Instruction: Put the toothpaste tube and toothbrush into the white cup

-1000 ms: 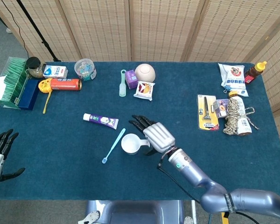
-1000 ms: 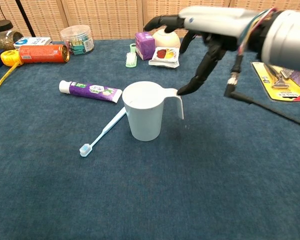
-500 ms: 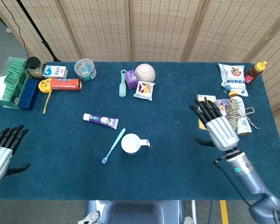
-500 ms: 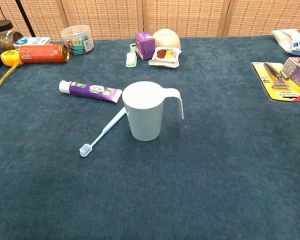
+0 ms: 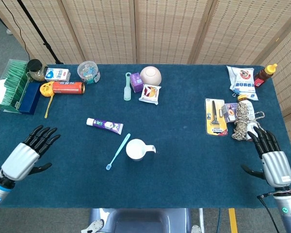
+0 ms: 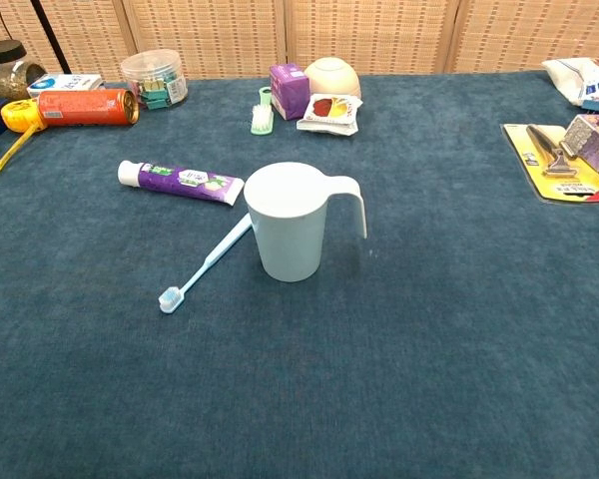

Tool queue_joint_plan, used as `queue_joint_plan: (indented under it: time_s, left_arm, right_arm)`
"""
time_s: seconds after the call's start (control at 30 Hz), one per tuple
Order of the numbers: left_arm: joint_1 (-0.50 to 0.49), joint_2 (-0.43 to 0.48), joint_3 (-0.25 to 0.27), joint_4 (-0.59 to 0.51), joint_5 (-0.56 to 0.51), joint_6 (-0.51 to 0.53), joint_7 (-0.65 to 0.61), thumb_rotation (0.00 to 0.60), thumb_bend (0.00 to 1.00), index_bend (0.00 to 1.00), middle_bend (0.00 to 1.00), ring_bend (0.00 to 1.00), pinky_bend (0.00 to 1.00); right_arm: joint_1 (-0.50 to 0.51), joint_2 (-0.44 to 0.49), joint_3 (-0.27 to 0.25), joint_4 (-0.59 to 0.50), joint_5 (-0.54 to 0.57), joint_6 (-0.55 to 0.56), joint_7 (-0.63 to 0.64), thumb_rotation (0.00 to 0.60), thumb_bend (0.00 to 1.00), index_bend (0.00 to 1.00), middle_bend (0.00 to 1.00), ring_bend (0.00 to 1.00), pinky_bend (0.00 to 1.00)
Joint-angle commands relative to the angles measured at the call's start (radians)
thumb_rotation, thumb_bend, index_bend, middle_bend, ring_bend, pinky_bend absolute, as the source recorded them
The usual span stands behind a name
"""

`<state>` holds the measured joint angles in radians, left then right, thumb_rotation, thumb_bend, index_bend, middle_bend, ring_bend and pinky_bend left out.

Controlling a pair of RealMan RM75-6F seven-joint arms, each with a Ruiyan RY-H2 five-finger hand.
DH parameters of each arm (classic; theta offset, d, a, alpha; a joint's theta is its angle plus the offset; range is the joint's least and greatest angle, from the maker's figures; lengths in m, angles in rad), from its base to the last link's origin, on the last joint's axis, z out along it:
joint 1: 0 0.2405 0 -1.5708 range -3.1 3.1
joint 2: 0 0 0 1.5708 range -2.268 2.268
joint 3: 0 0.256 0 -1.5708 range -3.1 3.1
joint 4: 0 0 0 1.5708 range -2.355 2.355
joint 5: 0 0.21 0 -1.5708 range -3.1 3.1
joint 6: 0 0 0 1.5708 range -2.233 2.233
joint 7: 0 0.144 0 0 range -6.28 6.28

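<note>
Left hand (image 5: 28,153) and right hand (image 5: 272,158) are hovering with fingers spread, holding nothing, well apart from the white cup (image 6: 289,222). Toothbrush (image 6: 206,264) is lying just to its left; toothpaste tube (image 6: 181,182) is lying just beyond.

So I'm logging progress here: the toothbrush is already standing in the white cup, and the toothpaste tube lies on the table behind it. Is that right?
Not quite. The toothbrush is not in the white cup; it lies flat on the table to the cup's left, as the chest view shows. The toothpaste tube does lie on the table behind it.
</note>
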<state>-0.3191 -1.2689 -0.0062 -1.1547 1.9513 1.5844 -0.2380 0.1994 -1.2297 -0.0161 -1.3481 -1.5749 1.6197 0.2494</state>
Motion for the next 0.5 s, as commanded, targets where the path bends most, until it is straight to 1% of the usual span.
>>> queue_joint_plan:
  time_s: [0.03, 0.1, 0.2, 0.23, 0.27, 0.33, 0.5]
  left_arm:
    - [-0.054, -0.049, 0.004, 0.049, 0.021, -0.022, 0.011, 0.6, 0.07, 0.0, 0.0, 0.0, 0.0]
    - [-0.068, -0.05, 0.001, 0.033, 0.001, -0.053, 0.026, 0.6, 0.07, 0.0, 0.0, 0.0, 0.0]
    - [-0.094, -0.047, -0.016, -0.027, -0.063, -0.141, 0.063, 0.6, 0.07, 0.0, 0.0, 0.0, 0.0]
    - [-0.11, -0.045, -0.023, -0.057, -0.091, -0.186, 0.07, 0.6, 0.07, 0.0, 0.0, 0.0, 0.0]
    - [-0.117, -0.043, -0.026, -0.07, -0.103, -0.204, 0.074, 0.6, 0.07, 0.0, 0.0, 0.0, 0.0]
    - [-0.153, -0.048, -0.048, -0.111, -0.154, -0.283, 0.102, 0.6, 0.07, 0.0, 0.0, 0.0, 0.0]
    - [-0.23, -0.075, -0.099, -0.169, -0.261, -0.437, 0.168, 0.6, 0.08, 0.0, 0.0, 0.0, 0.0]
  right_arm:
    - [-0.014, -0.007, 0.002, 0.017, -0.006, 0.011, 0.023, 0.6, 0.0, 0.0, 0.0, 0.0, 0.0]
    - [-0.017, -0.005, 0.007, 0.023, -0.009, 0.012, 0.035, 0.6, 0.0, 0.0, 0.0, 0.0, 0.0]
    - [-0.021, -0.003, 0.016, 0.03, -0.006, 0.01, 0.052, 0.6, 0.0, 0.0, 0.0, 0.0, 0.0]
    - [-0.022, -0.002, 0.018, 0.034, -0.005, 0.005, 0.059, 0.6, 0.0, 0.0, 0.0, 0.0, 0.0]
    - [-0.023, -0.001, 0.019, 0.035, -0.006, 0.003, 0.063, 0.6, 0.0, 0.0, 0.0, 0.0, 0.0]
    - [-0.025, -0.001, 0.023, 0.039, -0.006, -0.002, 0.072, 0.6, 0.0, 0.0, 0.0, 0.0, 0.0]
    - [-0.028, -0.002, 0.026, 0.038, -0.02, -0.006, 0.077, 0.6, 0.0, 0.0, 0.0, 0.0, 0.0]
